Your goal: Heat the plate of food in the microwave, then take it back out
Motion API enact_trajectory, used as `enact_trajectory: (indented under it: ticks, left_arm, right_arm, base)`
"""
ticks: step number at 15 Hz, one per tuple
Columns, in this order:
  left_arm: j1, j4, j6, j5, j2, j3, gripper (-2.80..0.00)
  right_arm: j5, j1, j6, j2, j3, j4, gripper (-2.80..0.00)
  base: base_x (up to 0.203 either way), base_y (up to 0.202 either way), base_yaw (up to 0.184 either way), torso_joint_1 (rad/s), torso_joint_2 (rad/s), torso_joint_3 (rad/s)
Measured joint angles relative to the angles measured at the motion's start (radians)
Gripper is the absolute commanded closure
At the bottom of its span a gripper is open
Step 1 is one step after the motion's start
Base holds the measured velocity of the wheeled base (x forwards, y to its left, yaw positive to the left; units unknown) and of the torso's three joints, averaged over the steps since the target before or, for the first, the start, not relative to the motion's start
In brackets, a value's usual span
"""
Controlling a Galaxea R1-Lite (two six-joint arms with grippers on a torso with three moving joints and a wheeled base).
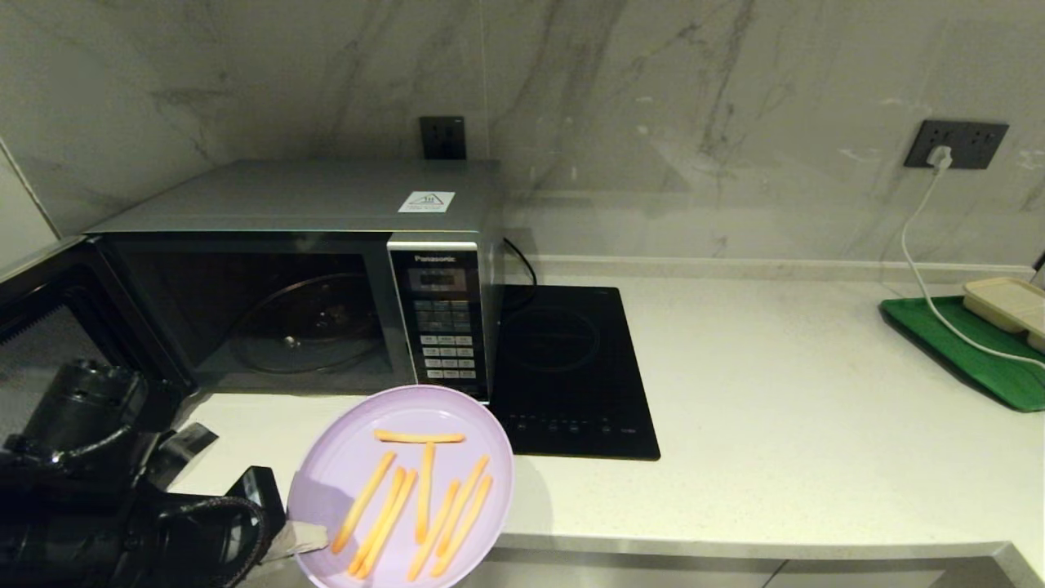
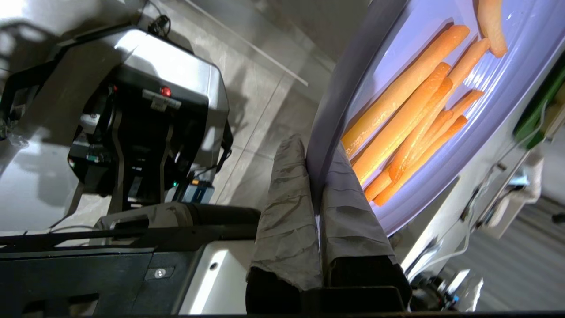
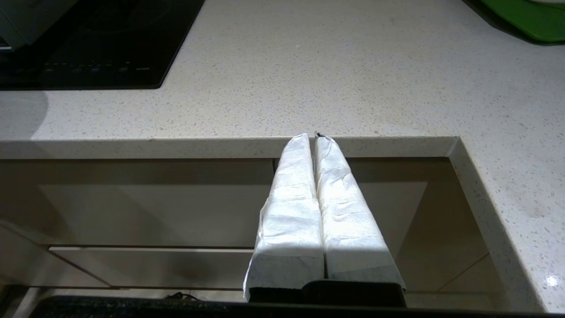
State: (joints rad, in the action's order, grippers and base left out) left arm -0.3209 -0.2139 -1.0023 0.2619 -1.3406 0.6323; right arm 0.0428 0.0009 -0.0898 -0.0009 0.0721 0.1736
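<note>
Left gripper (image 2: 315, 154) holds the plate of food (image 1: 402, 486) by its rim, jaws clamped, at the desk (image 1: 775, 408) front edge before the microwave (image 1: 294, 278), door open. Right gripper (image 3: 314, 138) idle below the desk edge, jaws pressed together.
</note>
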Motion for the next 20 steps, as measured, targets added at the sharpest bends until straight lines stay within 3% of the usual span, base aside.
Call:
enact_trajectory:
  ticks: [7,15,20]
  left_arm:
    - [-0.143,0.055,-0.037,0.082,-0.138,0.093,0.00]
    - [-0.284,0.079,-0.076,0.082,-0.362,0.333,0.00]
    - [-0.314,0.072,-0.083,0.087,-0.489,0.485,0.00]
  right_arm:
    - [-0.001,0.000,0.000,0.000,0.000,0.000,0.00]
    - [0.000,0.000,0.000,0.000,0.000,0.000,0.00]
    - [-0.001,0.000,0.000,0.000,0.000,0.000,0.00]
  base:
    - [0.000,0.000,0.000,0.000,0.00,0.000]
    - [0.000,0.000,0.000,0.000,0.00,0.000]
    - [0.000,0.000,0.000,0.000,0.00,0.000]
